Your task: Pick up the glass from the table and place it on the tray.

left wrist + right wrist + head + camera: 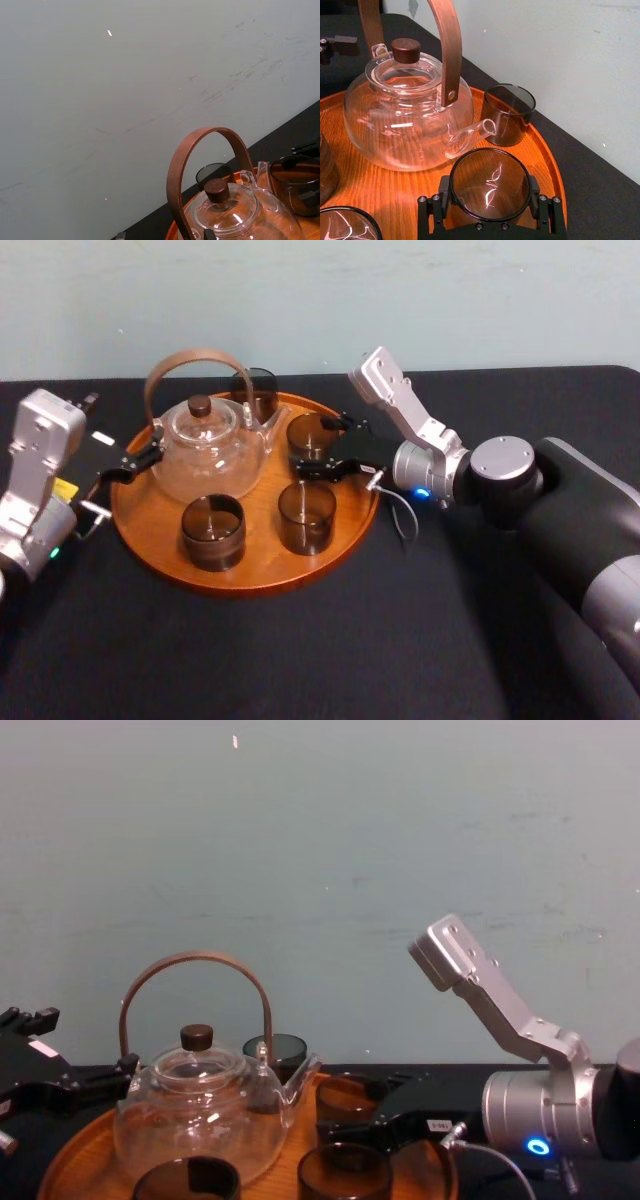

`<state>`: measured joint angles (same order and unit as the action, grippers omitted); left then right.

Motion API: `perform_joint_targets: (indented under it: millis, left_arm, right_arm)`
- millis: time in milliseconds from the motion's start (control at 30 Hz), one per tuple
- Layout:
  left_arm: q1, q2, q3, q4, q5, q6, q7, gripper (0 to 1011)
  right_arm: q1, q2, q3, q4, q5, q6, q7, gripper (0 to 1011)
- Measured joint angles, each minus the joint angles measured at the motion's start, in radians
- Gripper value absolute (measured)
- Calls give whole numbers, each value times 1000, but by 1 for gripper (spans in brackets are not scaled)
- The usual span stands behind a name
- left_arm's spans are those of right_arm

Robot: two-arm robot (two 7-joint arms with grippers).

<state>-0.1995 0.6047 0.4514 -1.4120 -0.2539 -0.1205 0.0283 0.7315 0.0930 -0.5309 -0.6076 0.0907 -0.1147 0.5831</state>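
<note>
The tray [255, 575] is orange-brown with wood grain; the tabletop [300, 660] is plain black. The glass [490, 182] in my black right claw [318, 445] is smoky brown. The teapot [205, 465] is clear, its handle [190, 362] brown.

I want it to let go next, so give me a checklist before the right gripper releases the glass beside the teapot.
1. The glass is inside the tray rim: ok.
2. The right gripper is shut on the glass: ok.
3. The glass base rests on the tray: ok.
4. The glass is apart from the teapot spout: ok.
5. The glass is apart from the front glass: ok.
6. The left gripper, at the tray's left edge, is clear of the teapot: cannot tell.
</note>
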Motion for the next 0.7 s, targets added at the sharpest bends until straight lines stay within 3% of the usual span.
perform_joint_targets:
  millis: [233,400,700]
  left_arm:
    - [0,0,0,0,0,0,0,1010]
    - [0,0,0,0,0,0,0,1010]
    - [0,0,0,0,0,0,0,1010]
  right_arm:
    - [0,1,0,1,0,2,1,918]
    - [0,2,-2,4,-4,7,1,1002]
    - [-2,3,3,4,0,9,21,1002]
